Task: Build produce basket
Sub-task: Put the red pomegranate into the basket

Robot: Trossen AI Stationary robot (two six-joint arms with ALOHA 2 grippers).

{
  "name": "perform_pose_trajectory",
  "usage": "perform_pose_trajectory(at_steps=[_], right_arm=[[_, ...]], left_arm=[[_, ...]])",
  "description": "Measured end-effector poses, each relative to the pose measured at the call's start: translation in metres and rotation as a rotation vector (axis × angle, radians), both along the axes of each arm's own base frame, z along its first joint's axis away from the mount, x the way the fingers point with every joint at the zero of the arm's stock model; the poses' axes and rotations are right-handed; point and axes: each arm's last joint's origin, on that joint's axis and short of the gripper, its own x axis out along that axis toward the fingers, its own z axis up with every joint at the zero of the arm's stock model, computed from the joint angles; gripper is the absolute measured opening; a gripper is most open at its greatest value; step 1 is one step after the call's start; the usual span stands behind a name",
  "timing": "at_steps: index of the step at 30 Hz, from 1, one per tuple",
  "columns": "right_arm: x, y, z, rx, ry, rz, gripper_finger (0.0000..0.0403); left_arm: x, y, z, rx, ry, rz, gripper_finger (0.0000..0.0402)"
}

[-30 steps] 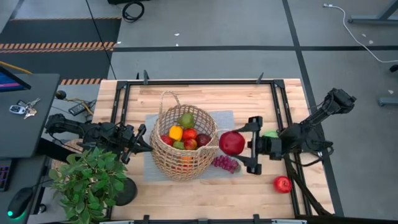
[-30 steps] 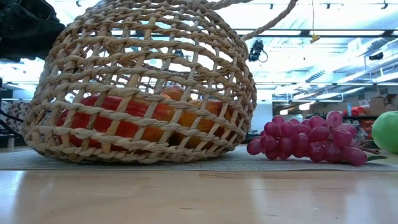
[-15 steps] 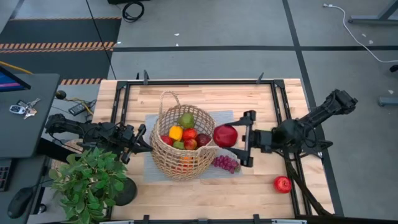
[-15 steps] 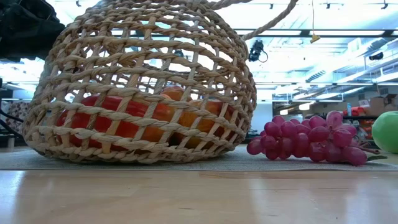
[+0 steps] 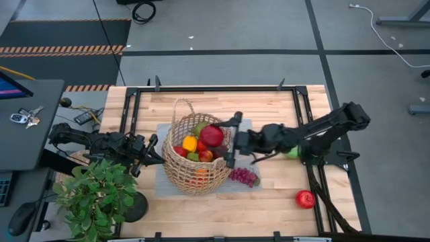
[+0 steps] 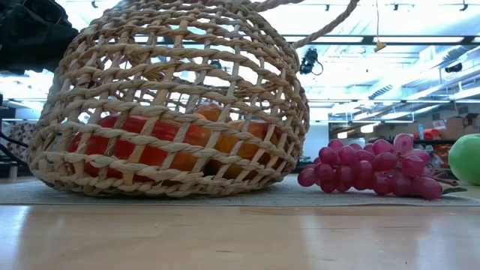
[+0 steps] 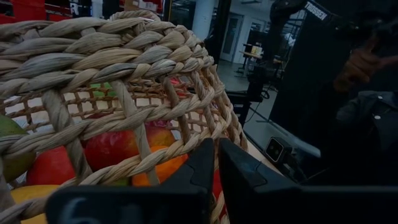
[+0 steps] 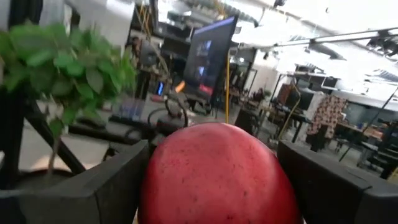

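In the high view, going from the frame's bottom edge upward, a potted plant (image 5: 95,197) fills the lower left corner of the table (image 5: 269,208), and a small red apple (image 5: 305,198) lies alone at lower right. Just above them, left of centre, the basket (image 5: 197,176) stands on a grey mat (image 5: 163,183), with purple grapes (image 5: 244,177) on the mat just beside the basket's lower right side. In the low view the grapes (image 6: 379,166) lie right of the basket (image 6: 176,105), and a green fruit (image 6: 466,157) shows at the right edge.

Inside the basket lie a lemon (image 5: 190,143), a pear (image 5: 201,128) and other red fruit, with orange-red fruit showing through the weave lower down.

The left gripper (image 5: 152,153) sits at the basket's left rim; in the left wrist view its two fingers (image 7: 236,177) meet on a strand of the wicker rim, so it is closed on the basket (image 7: 118,93).

The right gripper (image 5: 228,139) reaches in from the right, over the basket's upper right rim. Its jaws stand wide and clamp a large red fruit (image 5: 212,136), which hangs above the fruit already in the basket. In the right wrist view that fruit (image 8: 217,177) fills the gap between the two fingers (image 8: 102,186), both touching its sides.

The same green fruit (image 5: 293,152) lies partly under the right arm (image 5: 322,131).
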Motion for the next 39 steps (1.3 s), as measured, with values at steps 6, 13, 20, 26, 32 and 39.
perform_pose_trajectory(at_steps=[6,13,20,26,32,39], right_arm=[[0.031,-0.003,-0.009,-0.093,0.109,0.002,0.0352],[0.051,-0.007,-0.030,-0.383,0.197,-0.049,0.0352],[0.064,-0.010,-0.051,-0.712,0.290,-0.093,0.0352],[0.061,-0.007,-0.049,-0.968,0.371,-0.211,0.0352],[0.057,0.000,-0.040,-1.022,0.350,-0.324,0.0352],[0.055,0.008,-0.041,-1.340,0.448,-0.373,0.0352]], left_arm=[[0.000,0.000,0.000,0.000,0.000,0.000,0.0036],[0.000,0.000,0.000,0.000,0.000,0.000,0.0029],[0.000,0.000,0.000,0.000,0.000,0.000,0.0034],[0.000,0.000,0.000,-0.001,0.000,0.000,0.0032],[0.000,0.000,0.000,0.000,0.000,0.000,0.0029],[0.000,0.000,0.000,0.000,0.000,0.000,0.0035]])
